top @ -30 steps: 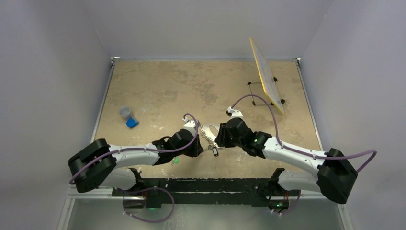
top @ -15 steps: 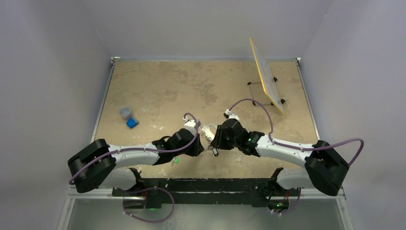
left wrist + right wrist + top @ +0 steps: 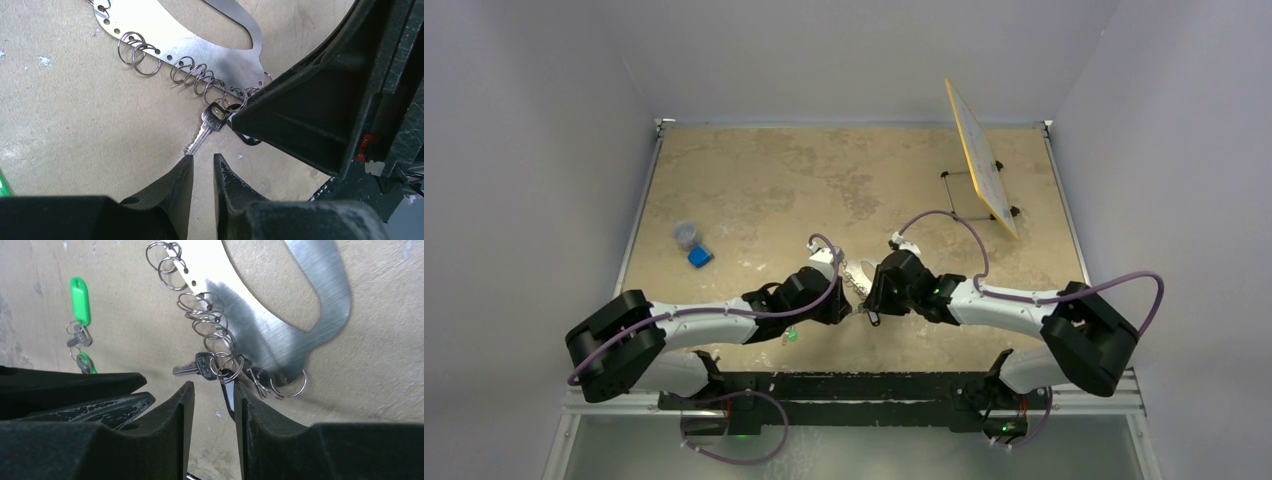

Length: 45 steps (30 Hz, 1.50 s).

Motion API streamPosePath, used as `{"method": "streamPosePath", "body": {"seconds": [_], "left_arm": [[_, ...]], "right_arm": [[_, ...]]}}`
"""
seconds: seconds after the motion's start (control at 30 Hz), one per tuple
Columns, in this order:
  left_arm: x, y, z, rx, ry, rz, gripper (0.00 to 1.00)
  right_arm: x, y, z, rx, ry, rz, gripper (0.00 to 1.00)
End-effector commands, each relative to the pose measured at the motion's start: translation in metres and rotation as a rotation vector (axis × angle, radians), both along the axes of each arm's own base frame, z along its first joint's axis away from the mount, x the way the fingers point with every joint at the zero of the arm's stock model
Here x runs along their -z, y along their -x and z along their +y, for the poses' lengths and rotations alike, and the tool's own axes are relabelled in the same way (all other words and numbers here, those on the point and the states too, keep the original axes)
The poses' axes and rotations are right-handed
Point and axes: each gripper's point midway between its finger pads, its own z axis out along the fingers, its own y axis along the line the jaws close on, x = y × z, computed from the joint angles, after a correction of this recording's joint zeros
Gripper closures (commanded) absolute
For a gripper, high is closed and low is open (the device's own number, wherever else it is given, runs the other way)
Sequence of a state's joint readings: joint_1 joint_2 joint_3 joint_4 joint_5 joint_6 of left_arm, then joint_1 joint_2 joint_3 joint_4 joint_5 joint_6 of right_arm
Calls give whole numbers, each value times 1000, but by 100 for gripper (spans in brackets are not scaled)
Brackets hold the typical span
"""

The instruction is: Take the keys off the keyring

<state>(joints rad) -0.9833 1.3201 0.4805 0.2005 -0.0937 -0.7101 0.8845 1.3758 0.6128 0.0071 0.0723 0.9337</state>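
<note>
The keyring (image 3: 165,35) is a flat pale metal loop lying on the table, with several small split rings along one edge. It also shows in the right wrist view (image 3: 280,325) and the top view (image 3: 861,272). A silver key (image 3: 212,122) hangs from a ring at its lower end, blade flat on the table. It also shows in the right wrist view (image 3: 192,369). A black key (image 3: 227,390) tag lies against my right gripper's finger, mostly hidden. My left gripper (image 3: 202,159) is narrowly open and empty, one fingertip at the silver key's blade tip. My right gripper (image 3: 213,387) is open over the key and tag.
A key bunch with green tags (image 3: 80,292) lies beside the left gripper and also shows in the top view (image 3: 792,336). A blue block (image 3: 700,256) and a small jar (image 3: 686,235) sit at left. A yellow board on a stand (image 3: 980,155) is at back right.
My right arm has lowered its gripper close beside the left gripper over the keyring's lower end. The left arm has stayed put.
</note>
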Motion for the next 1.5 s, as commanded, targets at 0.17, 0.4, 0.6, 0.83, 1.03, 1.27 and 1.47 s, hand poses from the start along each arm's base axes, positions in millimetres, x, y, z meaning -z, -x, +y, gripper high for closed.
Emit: {"method": "streamPosePath", "body": {"seconds": [0.17,0.4,0.6,0.83,1.03,1.27,1.47], "left_arm": [[-26,-12,-15,14,54,-80,80],[-27,-11,-20,31,62,-87,80],[-29,-12,-21,32,58,-100,80],[-29,-14,-23,35,50,-110,80],[-29,-15,-26,39,45,-119,80],[-25,-15,-30,50,37,-117,80],[-23,-16,-31,50,29,-122,80]], "right_arm": [[3,-26,-15,158,35,-71,64],[6,-32,-15,170,36,-81,70],[8,-30,-13,142,40,-75,72],[9,-27,-10,103,43,-67,72],[6,-23,-8,71,37,-64,72],[2,-20,-4,38,25,-62,77],[1,-22,-4,28,31,-76,87]]}}
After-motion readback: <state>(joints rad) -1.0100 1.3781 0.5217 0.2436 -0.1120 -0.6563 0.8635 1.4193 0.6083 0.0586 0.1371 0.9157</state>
